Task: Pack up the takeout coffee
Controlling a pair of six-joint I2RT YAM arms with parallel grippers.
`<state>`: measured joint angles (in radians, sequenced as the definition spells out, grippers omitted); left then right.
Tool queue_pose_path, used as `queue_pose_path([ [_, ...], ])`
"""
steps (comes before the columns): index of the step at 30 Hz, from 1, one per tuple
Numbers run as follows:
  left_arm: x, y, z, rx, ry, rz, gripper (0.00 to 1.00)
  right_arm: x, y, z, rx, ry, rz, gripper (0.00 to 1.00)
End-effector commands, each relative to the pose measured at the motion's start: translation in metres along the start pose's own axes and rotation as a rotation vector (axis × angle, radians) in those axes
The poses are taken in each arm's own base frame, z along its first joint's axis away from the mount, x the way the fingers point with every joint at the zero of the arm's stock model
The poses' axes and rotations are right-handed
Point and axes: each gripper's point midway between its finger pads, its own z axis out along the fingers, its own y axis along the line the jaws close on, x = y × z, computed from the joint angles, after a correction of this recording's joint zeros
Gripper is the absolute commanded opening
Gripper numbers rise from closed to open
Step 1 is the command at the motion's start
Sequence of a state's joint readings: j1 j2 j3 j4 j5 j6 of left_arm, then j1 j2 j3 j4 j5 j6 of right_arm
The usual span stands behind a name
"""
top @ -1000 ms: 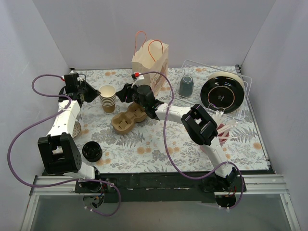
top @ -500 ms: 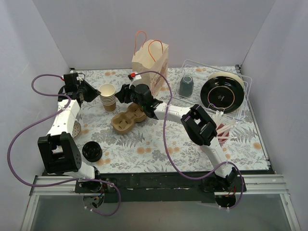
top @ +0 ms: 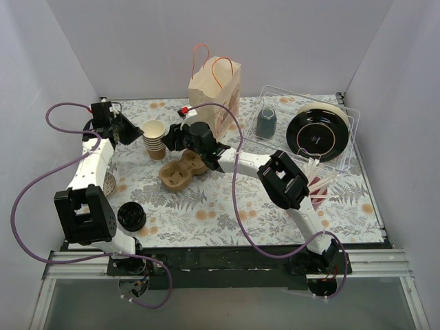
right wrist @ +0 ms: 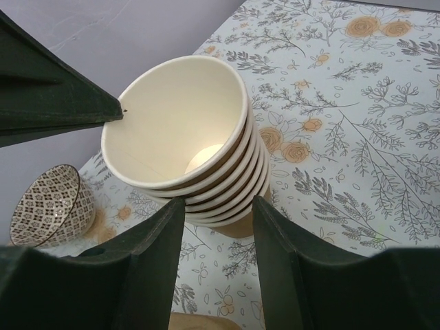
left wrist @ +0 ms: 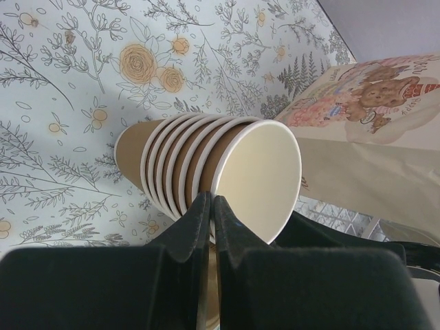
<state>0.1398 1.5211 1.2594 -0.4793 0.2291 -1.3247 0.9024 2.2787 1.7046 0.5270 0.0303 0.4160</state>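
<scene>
Item: coffee cup (top: 131, 216), taken to be the round black-lidded thing at the near-left of the counter (top: 227, 206), beside the left arm's base; its brown side cannot be made out from above. It stands well apart from both sets of fingers and from the paper bag (top: 215, 86) upright at the back. Left fingers (left wrist: 210, 201): drawn together to a sliver, pinching the rim of the top cup in the stack of cups (right wrist: 179, 124). Right fingers (right wrist: 217, 206): part open, one on each side of the lower cups of that stack, with no grip closed. Hazards, as judged:

1. Both arms are at the lidless stack and not the coffee, so the wrong thing may be lifted and bagged.
2. A squeeze low on the stack would likely raise several nested cups together, or crush the thin paper.
3. The left tips pinching the rim could tilt the stack toward the cup carrier (top: 180, 172) just beside it, or dent the lip.
4. The two arms are close together over one small target, so a slight misjudged move risks finger striking finger.
5. The right arm's cable hangs near the bag and could snag or topple it.
</scene>
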Motion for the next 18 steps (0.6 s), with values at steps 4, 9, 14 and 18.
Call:
queue_pose_path([
  [4,-0.010,-0.025,-0.013,0.067,-0.019,0.005,0.00,-0.045,0.031,-0.003,-0.087,-0.126,0.065,0.52],
  [9,-0.015,-0.030,-0.014,0.076,-0.022,-0.007,0.00,-0.046,0.030,-0.005,-0.083,-0.131,0.084,0.52],
  [14,-0.025,-0.028,-0.019,0.042,-0.065,0.002,0.00,-0.047,0.029,-0.009,-0.072,-0.131,0.075,0.52],
  [18,-0.042,-0.034,-0.028,0.021,-0.120,0.021,0.00,-0.043,0.026,-0.014,-0.059,-0.114,0.061,0.52],
])
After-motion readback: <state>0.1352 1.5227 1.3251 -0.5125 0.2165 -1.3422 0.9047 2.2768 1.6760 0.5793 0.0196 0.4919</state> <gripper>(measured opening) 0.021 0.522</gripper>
